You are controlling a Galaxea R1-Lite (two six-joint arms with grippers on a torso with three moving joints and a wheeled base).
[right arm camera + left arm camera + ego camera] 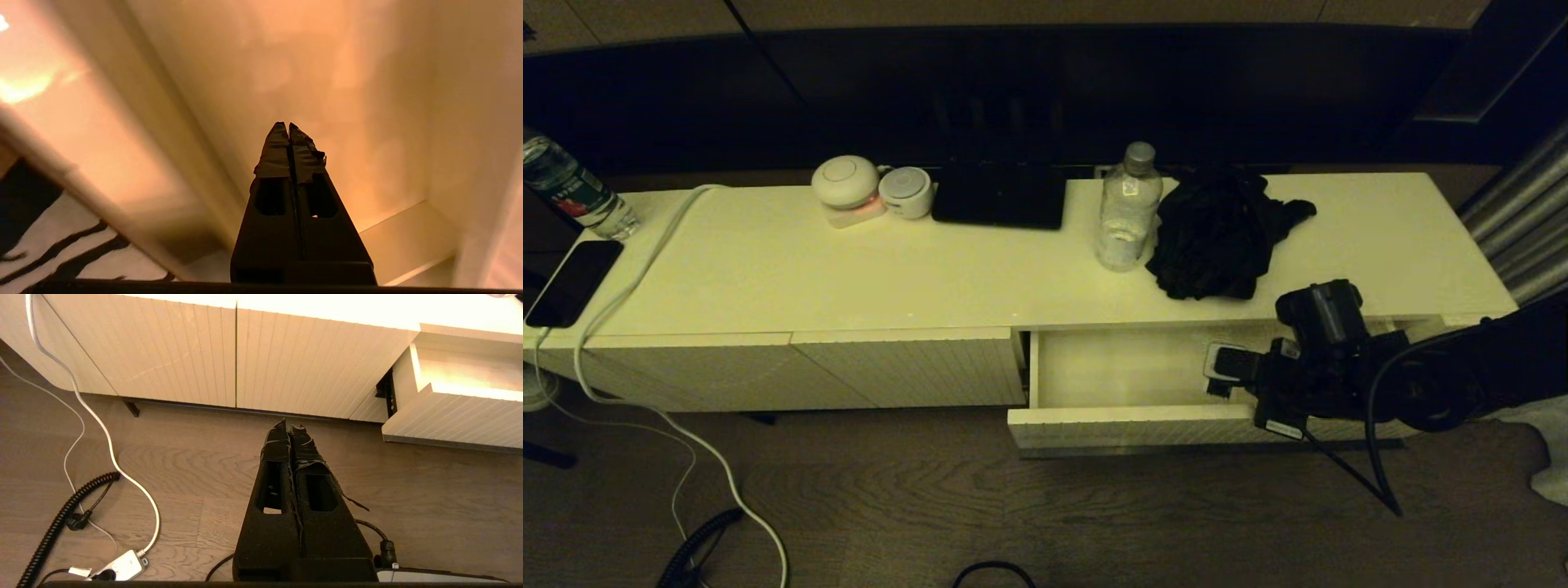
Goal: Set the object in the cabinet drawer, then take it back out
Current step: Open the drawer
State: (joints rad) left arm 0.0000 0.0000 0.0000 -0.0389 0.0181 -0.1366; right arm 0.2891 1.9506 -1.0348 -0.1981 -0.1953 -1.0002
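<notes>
Nearest to me, at roughly 7 o'clock in the head view, a white cable (645, 261) trails down off the cabinet onto the wooden floor (931, 506). The left gripper (291, 428) hangs parked over that floor in front of the ribbed panels (184, 351); I read its jaws as pressed together, holding nothing.

At 4 o'clock the cabinet drawer (1127, 425) stands pulled out, its ribbed front toward me. The right gripper (1217, 371) reaches over that front from 3 o'clock and sits inside the drawer cavity. The right wrist view shows its taped fingers (278, 151) clenched tip to tip above the bare cream drawer floor (367, 102), with nothing between them.

Further out lies the glossy top of the cabinet (849, 278). At 1 o'clock, just behind the open drawer, a crumpled black cloth (1217, 233) rests on the top, touching or nearly touching a clear water bottle (1127, 208) on its 9 o'clock side. I cannot tell which item is the task's object; none of them is in the drawer that I can see.

At 12 o'clock, along the far edge, sit a flat black device (1001, 196) and two round white gadgets (870, 192). At 9 o'clock, on the cabinet's left end, are a dark phone (572, 282) and a second bottle (572, 192).
</notes>
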